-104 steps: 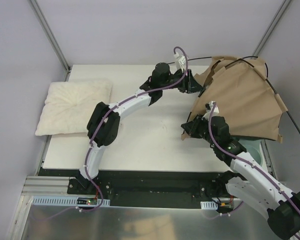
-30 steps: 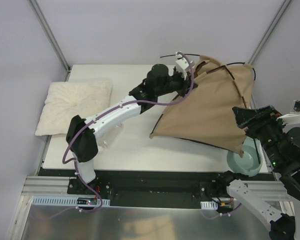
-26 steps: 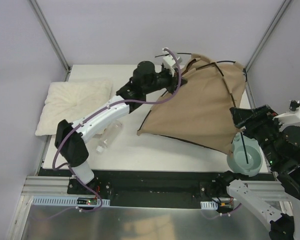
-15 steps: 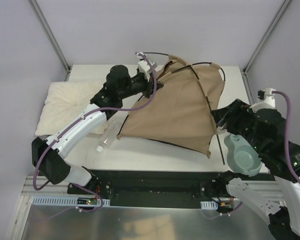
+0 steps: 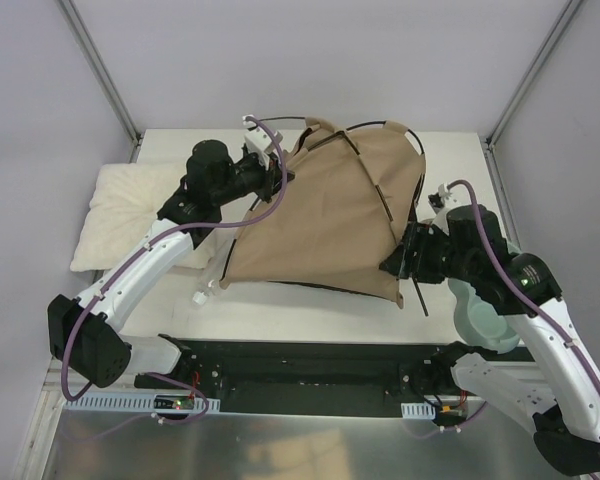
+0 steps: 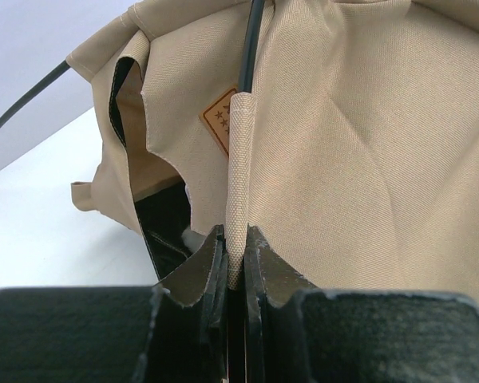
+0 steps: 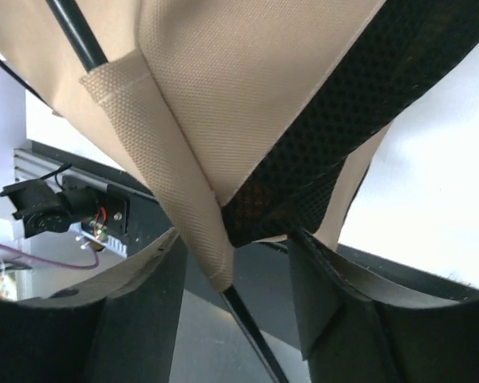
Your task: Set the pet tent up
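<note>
Top view: pet tent lies half-collapsed across the middle of the white table, tan side up, with thin black poles arcing over its far edge and one pole end sticking out at the near right corner. The left gripper is at the tent's far left edge and the right gripper is at its near right corner. A cream pillow sits at the table's left side, just beside the tent. A teal bowl is at the right edge, partly hidden by the right arm. Left wrist view: the left gripper has its jaws pressed together on a tan pole sleeve of the tent, with no gap showing. A black pole comes out of the sleeve's top, a brown label patch is just left of the sleeve, and black lining shows through the opening on the left. Right wrist view: the right gripper has its jaws standing well apart. The tent's stitched corner hangs down into the gap and is not pinched. Black mesh lining is beside it, close to the right finger; cannot tell if they touch. A pole runs into the corner and comes out below it.
</note>
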Controlling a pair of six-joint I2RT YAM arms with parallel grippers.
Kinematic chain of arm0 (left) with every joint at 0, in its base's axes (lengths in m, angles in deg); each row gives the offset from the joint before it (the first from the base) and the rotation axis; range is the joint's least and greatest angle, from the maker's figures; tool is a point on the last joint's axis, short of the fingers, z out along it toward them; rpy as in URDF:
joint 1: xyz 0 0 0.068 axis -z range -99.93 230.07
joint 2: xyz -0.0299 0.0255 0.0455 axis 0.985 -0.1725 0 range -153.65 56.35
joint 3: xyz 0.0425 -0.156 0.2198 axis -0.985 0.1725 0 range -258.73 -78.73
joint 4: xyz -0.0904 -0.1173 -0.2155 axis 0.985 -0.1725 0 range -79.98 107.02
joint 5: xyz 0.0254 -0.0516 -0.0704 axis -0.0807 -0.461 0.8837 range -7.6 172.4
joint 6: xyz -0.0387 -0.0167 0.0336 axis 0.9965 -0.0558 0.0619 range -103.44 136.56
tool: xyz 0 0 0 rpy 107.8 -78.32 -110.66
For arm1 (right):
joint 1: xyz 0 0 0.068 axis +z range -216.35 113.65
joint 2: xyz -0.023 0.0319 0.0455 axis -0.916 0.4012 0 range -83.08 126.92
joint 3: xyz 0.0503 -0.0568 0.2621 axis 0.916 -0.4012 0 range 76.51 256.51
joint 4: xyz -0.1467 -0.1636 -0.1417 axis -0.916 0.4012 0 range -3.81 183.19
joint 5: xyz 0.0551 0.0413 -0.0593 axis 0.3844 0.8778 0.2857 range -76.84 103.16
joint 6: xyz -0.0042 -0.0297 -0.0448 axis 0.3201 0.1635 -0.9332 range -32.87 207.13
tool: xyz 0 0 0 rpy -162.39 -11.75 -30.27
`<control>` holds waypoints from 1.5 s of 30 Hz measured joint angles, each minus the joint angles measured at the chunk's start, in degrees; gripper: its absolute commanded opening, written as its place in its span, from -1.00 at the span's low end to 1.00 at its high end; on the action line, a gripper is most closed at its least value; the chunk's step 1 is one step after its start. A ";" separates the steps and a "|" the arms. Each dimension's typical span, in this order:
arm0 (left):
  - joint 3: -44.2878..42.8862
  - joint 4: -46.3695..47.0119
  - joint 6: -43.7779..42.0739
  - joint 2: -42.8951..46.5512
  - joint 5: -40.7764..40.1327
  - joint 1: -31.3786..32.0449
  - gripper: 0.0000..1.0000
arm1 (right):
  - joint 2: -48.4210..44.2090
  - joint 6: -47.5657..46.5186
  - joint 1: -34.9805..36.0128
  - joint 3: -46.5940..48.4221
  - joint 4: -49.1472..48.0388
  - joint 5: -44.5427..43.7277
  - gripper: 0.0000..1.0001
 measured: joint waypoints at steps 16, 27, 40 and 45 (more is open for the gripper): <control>-1.55 -0.42 -1.27 -0.42 -1.51 -0.11 -1.00 | -0.98 -5.38 0.07 1.44 2.80 7.52 -0.11; -1.70 0.31 -2.69 -0.90 -1.79 -0.74 -1.00 | -6.12 -3.61 0.07 0.74 4.13 7.87 -0.48; -4.42 1.57 -0.70 -4.44 -1.60 -0.74 -1.00 | -6.40 -1.97 0.11 5.97 5.97 6.03 -1.00; -6.40 3.21 1.16 -7.10 -1.33 -0.74 -1.00 | -4.92 -1.86 0.11 14.67 8.79 6.08 -1.00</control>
